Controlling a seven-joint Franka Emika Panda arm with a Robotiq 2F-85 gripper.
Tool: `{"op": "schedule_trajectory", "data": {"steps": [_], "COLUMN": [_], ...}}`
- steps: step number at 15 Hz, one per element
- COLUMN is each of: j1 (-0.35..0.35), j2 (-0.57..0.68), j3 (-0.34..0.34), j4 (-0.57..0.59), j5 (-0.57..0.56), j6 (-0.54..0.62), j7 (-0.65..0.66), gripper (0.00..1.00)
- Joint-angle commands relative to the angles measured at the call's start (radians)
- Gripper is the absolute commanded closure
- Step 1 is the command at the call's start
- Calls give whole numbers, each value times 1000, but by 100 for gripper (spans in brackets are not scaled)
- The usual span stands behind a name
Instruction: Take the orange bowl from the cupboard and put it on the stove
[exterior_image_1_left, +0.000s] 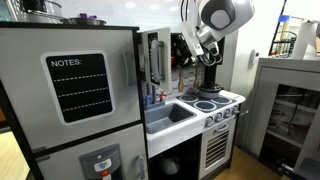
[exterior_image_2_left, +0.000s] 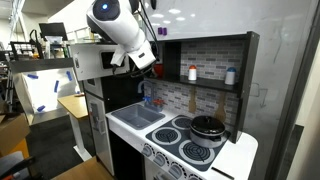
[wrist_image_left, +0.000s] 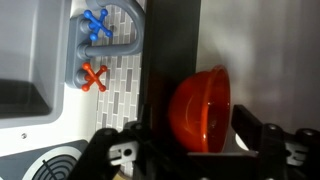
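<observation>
The orange bowl (wrist_image_left: 200, 108) shows in the wrist view, close up inside the dark cupboard (wrist_image_left: 165, 50). It lies between my gripper's (wrist_image_left: 188, 138) two black fingers, which are spread either side of it. The right finger is at the bowl's rim; the left finger looks apart from it. In both exterior views my gripper (exterior_image_1_left: 188, 50) (exterior_image_2_left: 150, 60) reaches into the cupboard (exterior_image_1_left: 165, 60). The white stove (exterior_image_1_left: 222, 104) (exterior_image_2_left: 190, 145) with black burners is below and to the side.
A black pot (exterior_image_1_left: 208, 90) (exterior_image_2_left: 208, 127) sits on a back burner. The grey sink (exterior_image_1_left: 170, 115) (exterior_image_2_left: 140, 115) lies beside the stove, with blue and orange tap handles (wrist_image_left: 95, 50) on the grey tap's base. The large fridge (exterior_image_1_left: 70, 100) stands next to the cupboard. Small items (exterior_image_2_left: 193, 73) sit on a shelf.
</observation>
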Motion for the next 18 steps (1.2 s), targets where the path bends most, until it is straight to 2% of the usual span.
{"op": "schedule_trajectory", "data": {"steps": [1, 8, 18], "j1": [-2, -4, -5], "j2": [9, 0, -33], "j3": [-4, -10, -12], "j4": [13, 0, -62], "j5": [40, 75, 90], "j6": [6, 0, -4], "j7": [-36, -63, -89], "gripper": [47, 98, 98]}}
